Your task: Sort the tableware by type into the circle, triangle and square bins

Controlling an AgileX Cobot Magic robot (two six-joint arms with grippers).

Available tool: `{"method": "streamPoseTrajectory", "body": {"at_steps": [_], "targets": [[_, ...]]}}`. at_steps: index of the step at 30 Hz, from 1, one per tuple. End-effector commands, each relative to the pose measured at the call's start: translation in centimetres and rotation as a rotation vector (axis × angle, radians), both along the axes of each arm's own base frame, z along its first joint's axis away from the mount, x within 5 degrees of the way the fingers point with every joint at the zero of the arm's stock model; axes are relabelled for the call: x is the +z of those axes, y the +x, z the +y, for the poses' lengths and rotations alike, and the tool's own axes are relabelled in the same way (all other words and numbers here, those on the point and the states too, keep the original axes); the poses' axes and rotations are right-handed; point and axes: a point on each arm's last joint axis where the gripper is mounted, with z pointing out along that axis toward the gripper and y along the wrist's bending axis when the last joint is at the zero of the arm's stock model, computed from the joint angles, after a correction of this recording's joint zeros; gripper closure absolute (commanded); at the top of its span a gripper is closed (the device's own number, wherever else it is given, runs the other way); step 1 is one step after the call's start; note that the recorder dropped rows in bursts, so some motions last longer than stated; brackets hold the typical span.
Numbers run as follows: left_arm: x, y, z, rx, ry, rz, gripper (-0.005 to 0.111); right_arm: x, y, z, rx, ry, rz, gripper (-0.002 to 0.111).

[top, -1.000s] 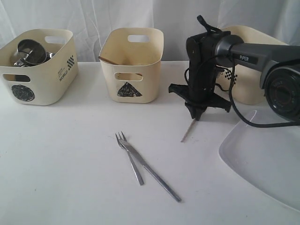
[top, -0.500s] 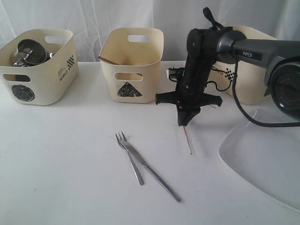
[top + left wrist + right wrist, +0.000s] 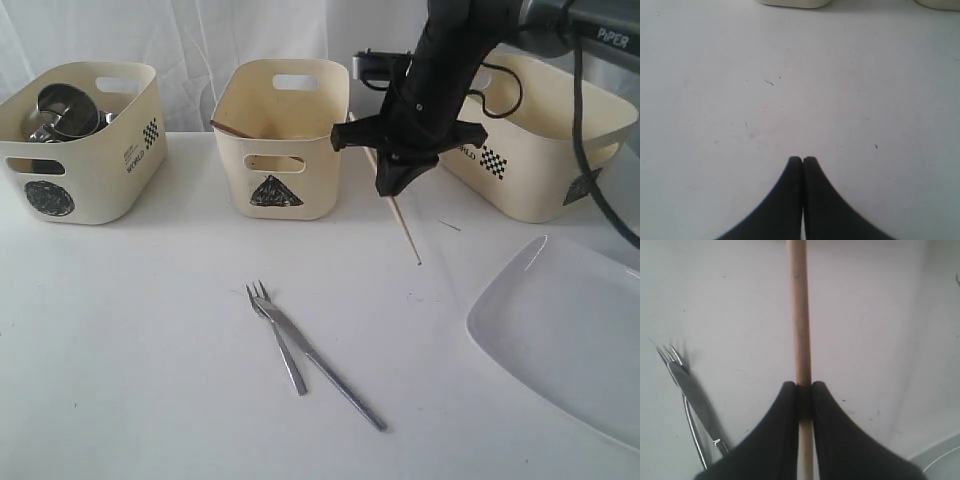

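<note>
Right tool (image 3: pixel 392 188) pinching slim wooden chopstick (image 3: pixel 799 315), steel fork (image 3: pixel 290 365) crossing knife (image 3: pixel 345 390)

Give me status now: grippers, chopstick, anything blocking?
Right gripper shut on chopstick, beside triangle bin. Left gripper shut, empty. Nothing seen blocking.

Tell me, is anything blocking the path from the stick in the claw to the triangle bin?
Nothing visible does. The chopstick hangs from the right claw beside the open-topped triangle bin; only the bin's own wall lies between. The fork and knife lie on the table, well clear.
</note>
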Motion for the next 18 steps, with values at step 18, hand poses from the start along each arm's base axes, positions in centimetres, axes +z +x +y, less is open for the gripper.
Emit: {"method": "streamPoseTrajectory", "body": {"at_steps": [18], "targets": [[-0.5, -0.1, -0.1, -0.007, -0.01, 0.031, 0.106, 9.1, 4.3, -0.9, -0.006, 0.242, -0.924, 0.108]]}}
